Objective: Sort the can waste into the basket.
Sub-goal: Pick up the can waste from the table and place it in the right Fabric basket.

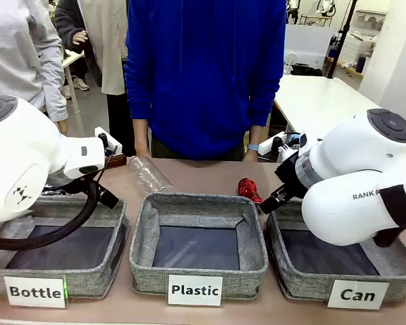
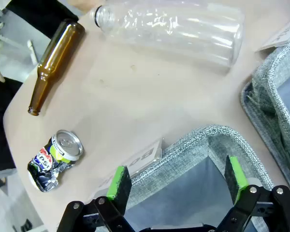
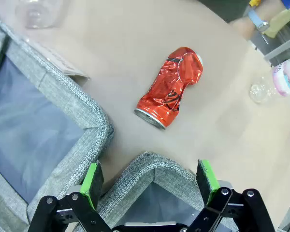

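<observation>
Front: basket (image 1: 301, 284) labelled "Can" at worktop (image 1: 203, 179) right; crushed red can (image 1: 249, 189) lies on worktop just behind its far-left corner.
Left wrist: left jaws released, empty.
Right wrist: right jaws released, empty, over basket rim.

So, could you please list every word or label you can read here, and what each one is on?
"Bottle": white label on the left basket.
"Plastic": white label on the middle basket.
"Can": white label on the right basket.
"RANKA": partly hidden lettering on the right arm.
The print on the red can and on the multicoloured can is too crumpled to read.
</observation>
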`<state>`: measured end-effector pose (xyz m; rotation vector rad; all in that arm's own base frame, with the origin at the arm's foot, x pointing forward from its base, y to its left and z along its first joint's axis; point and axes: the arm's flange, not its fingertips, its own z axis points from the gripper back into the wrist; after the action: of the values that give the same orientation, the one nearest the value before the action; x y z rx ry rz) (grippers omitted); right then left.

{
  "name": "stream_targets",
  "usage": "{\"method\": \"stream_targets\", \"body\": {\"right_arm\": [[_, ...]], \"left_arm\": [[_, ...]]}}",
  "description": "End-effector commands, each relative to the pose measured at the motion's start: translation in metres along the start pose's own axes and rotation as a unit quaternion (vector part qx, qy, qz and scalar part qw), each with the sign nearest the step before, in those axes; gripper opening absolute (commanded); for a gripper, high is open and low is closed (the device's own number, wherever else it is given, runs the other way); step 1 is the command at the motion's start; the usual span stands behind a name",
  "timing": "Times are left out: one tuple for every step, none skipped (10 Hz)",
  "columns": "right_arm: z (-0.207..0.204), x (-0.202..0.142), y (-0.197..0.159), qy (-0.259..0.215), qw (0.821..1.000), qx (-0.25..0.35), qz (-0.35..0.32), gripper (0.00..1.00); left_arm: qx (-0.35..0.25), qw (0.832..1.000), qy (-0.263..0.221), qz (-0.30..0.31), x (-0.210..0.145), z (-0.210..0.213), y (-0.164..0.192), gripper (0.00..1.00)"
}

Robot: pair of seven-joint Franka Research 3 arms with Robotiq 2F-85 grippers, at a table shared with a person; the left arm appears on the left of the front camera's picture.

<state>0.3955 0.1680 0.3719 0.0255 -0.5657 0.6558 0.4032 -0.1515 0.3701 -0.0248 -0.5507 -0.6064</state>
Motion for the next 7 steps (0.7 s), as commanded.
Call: {"method": "stream_targets", "body": {"right_arm": [[0.0000, 0.0000, 0.0000, 0.000, 1.000, 0.000, 0.000, 1.00], [0.0000, 0.0000, 0.0000, 0.000, 1.000, 0.000, 0.000, 1.00], [0.0000, 0.0000, 0.0000, 0.000, 1.000, 0.000, 0.000, 1.00], [0.0000, 0.0000, 0.0000, 0.000, 1.000, 0.000, 0.000, 1.00], [0.0000, 0.0000, 0.0000, 0.000, 1.000, 0.000, 0.000, 1.00], [0.0000, 0.0000, 0.0000, 0.000, 1.000, 0.000, 0.000, 1.00], [0.0000, 0.0000, 0.0000, 0.000, 1.000, 0.000, 0.000, 1.00]], "left_arm": [[0.000, 1.000, 0.000, 0.000, 0.0000, 0.0001, 0.0000, 1.00], [0.000, 1.000, 0.000, 0.000, 0.0000, 0.0001, 0.0000, 1.00], [0.000, 1.000, 0.000, 0.000, 0.0000, 0.0001, 0.0000, 1.00], [0.000, 1.000, 0.000, 0.000, 0.0000, 0.0001, 0.0000, 1.00], [0.000, 1.000, 0.000, 0.000, 0.0000, 0.0001, 0.0000, 1.00], [0.000, 1.000, 0.000, 0.000, 0.0000, 0.0001, 0.0000, 1.00], [0.000, 1.000, 0.000, 0.000, 0.0000, 0.0001, 0.0000, 1.00]]}}
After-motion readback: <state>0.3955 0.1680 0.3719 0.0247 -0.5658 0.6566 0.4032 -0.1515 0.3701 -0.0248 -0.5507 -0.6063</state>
